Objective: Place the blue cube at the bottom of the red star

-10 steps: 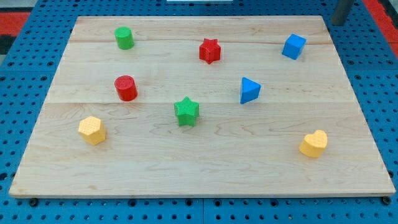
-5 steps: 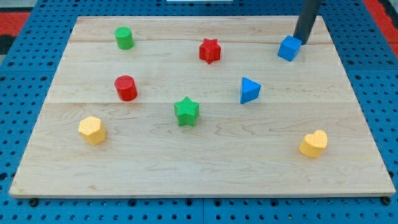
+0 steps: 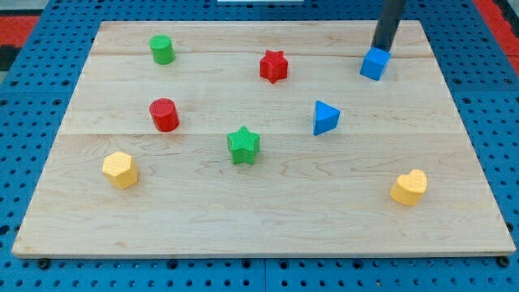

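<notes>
Tip: your tip point(image 3: 379, 49) sits at the top edge of the blue cube point(image 3: 374, 64), touching it or just about, near the board's top-right corner; the rod rises out of the view's top.
Hand state: there is no hand or jaw here, only the bare rod, so nothing is grasped; the cube is merely leaned on.
Task's thing: the blue cube lies well to the view's right of the red star point(image 3: 274, 66), at about the same height on the wooden board point(image 3: 268, 219).
Goal spot: the bare wood just below the red star, above the green star point(image 3: 243, 145).
Step in hand: judge it as the opening push, with most of the travel left.
How to push: get behind the cube's right side and drive it leftward and slightly down, through its centre so it does not spin off.
Watch out: the blue triangular block point(image 3: 325, 118) sits below the path; pass above it.
Finish: slow near the red star so you do not knock it.
</notes>
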Available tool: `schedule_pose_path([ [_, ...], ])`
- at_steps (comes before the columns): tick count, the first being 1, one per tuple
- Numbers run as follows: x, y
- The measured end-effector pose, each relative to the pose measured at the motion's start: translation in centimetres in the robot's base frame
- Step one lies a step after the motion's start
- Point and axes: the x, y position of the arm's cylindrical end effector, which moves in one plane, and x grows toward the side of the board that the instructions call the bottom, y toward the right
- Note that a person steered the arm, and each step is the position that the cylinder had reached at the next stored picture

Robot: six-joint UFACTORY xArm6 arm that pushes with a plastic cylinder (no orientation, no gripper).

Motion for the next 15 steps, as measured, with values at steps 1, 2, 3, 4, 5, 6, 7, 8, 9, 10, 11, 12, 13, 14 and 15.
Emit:
schedule_pose_path([
  [1,-0.5,0.0],
  [2,-0.6,-0.6],
  [3,-0.5,-1.9],
  [4,-0.7,-1.9],
  [5,1.0,1.9],
  [6,0.6,3.6],
  [7,3.2,5.1],
  [8,6.4,5.8],
  [9,4.0,1.4],
  [10,4.2,-6.7],
  [11,5.6,-13.3],
  [12,12.2,-10.4],
  [13,14.1,-13.1],
  [14,14.7,-13.6],
  [15,15.2,-14.2],
])
